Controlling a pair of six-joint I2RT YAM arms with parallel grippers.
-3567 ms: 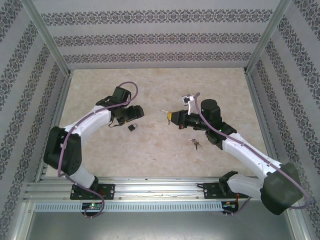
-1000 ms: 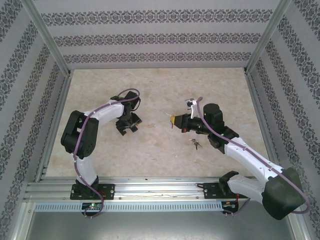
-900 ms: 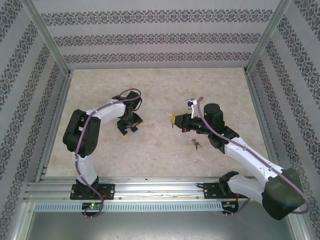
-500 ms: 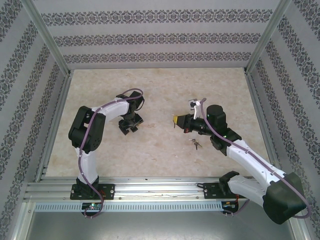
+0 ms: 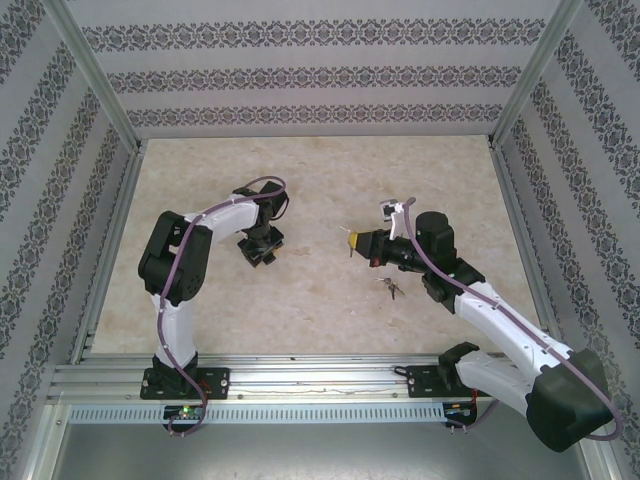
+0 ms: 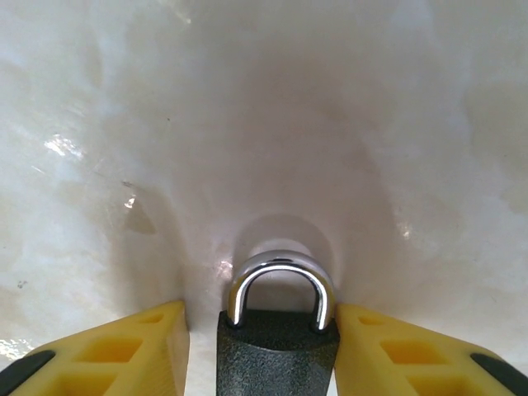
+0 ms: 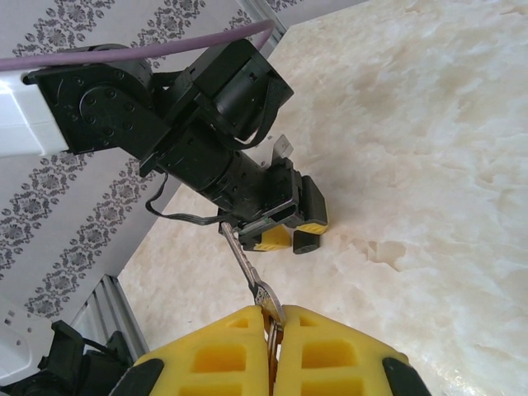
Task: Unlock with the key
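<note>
Padlock [image 6: 276,351] sits between left gripper [image 6: 260,318] fingers: one finger [image 6: 388,355] against its body, a gap at the other, so jaws straddle it unclamped. Right gripper [image 7: 275,318] pinches key [image 7: 243,260], blade aimed at padlock, well apart to its right. Loose keys [image 5: 390,288] lie right of padlock, nearer the bases. Bare table [image 5: 330,170] all round padlock, walls well off

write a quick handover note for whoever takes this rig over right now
Left gripper: open, fingers either side of the padlock on the table, gap on one side, not clamped.
Right gripper: shut on the key, blade pointing toward the left gripper.
Done: key picked up, padlock straddled.
Left: clamp the padlock, insert the key, turn it, free the shackle, now seated in the body.
</note>
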